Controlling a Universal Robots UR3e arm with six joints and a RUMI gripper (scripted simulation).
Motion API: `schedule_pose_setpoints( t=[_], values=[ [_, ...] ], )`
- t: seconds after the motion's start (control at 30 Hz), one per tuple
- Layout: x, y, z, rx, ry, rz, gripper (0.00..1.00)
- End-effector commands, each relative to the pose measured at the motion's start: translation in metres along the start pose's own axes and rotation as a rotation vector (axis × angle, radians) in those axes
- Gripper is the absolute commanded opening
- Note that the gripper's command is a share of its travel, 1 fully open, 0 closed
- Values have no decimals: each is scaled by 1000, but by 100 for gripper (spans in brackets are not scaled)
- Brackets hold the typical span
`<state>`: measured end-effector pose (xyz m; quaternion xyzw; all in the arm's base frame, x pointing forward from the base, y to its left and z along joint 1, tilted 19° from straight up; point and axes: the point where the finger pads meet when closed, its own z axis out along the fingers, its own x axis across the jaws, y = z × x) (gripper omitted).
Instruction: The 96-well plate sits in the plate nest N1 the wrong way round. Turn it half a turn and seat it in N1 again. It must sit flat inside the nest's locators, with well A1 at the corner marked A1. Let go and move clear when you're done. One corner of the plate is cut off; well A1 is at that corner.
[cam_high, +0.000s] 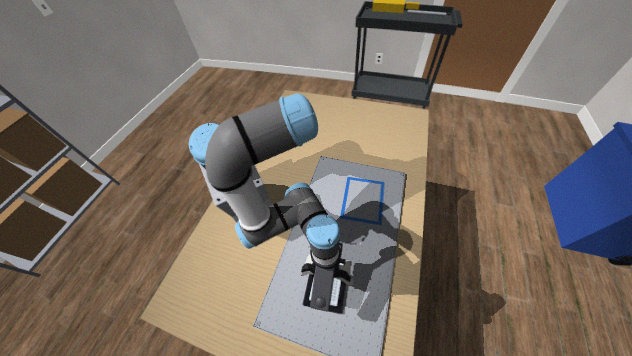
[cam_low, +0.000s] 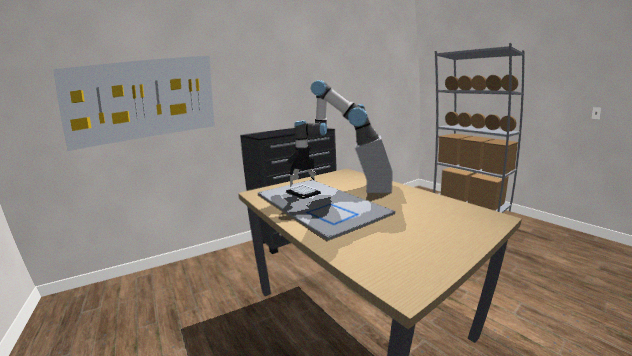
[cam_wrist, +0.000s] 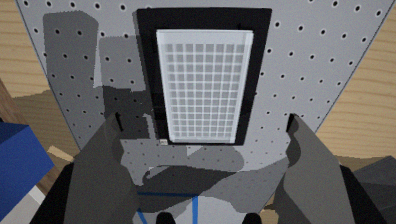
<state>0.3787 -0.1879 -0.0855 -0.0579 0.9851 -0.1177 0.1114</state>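
In the top view, the gripper (cam_high: 327, 282) hung straight above the plate nest N1 (cam_high: 308, 295) at the near end of the grey perforated board (cam_high: 320, 330). The wrist hid most of the 96-well plate (cam_high: 334, 290); only a pale strip of it showed between the dark parts. A blue outlined square (cam_high: 362, 200) lay farther along the board, with nothing in it.

In the exterior view, the arm reached over the wooden table (cam_low: 440, 240), and the gripper (cam_low: 301, 175) stood a little above the plate (cam_low: 303, 190), not touching it. The plate looked flat in the black nest.

In the wrist view, the jaws were spread wide and held nothing. The two fingers stood well apart, on both sides of the near end of the plate (cam_wrist: 202, 85). The plate lay inside the black frame of the nest (cam_wrist: 145, 65). I could not tell which corner was cut off, nor read any A1 mark.

The risk, in my judgement, was that the orientation was not confirmed. If the cut corner was not at the marked corner, the task would fail although the plate sat flat. Also one edge might rest on a locator, because the frames could not show a small tilt.
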Motion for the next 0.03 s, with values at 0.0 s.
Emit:
schedule_pose_setpoints(
  t=[0.0],
  values=[
    [0,0,-10,0,-1,0,100]
  ],
)
